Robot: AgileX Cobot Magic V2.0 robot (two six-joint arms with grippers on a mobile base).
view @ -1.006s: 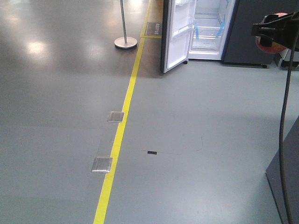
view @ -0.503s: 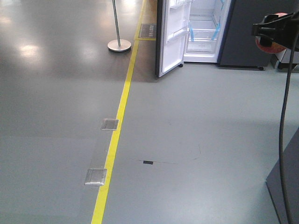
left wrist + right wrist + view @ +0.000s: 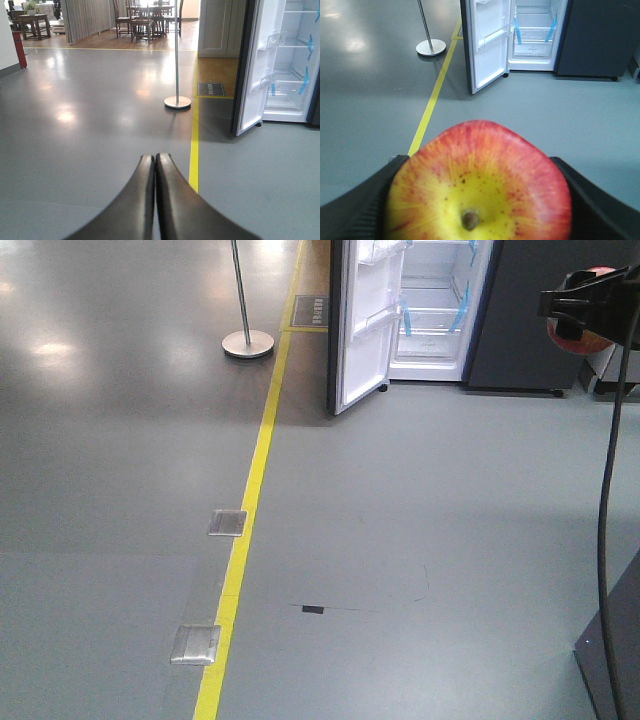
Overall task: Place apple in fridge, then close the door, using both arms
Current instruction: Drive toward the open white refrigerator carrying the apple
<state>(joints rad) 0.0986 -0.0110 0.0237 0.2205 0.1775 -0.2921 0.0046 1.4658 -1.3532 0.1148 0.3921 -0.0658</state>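
Right gripper (image 3: 590,302) clamped on apple (image 3: 480,185); left gripper (image 3: 155,167) pinched shut, empty. Fridge (image 3: 432,300) well ahead, door (image 3: 358,335) open; placing, closing yet to do.

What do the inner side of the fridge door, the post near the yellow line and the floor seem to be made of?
Door: white moulded plastic inside, probably, smooth, with clear bins. Post: polished metal, likely steel, given its silvery shine. Floor: smooth grey coating, perhaps epoxy or vinyl; semi-gloss, as light reflects softly.
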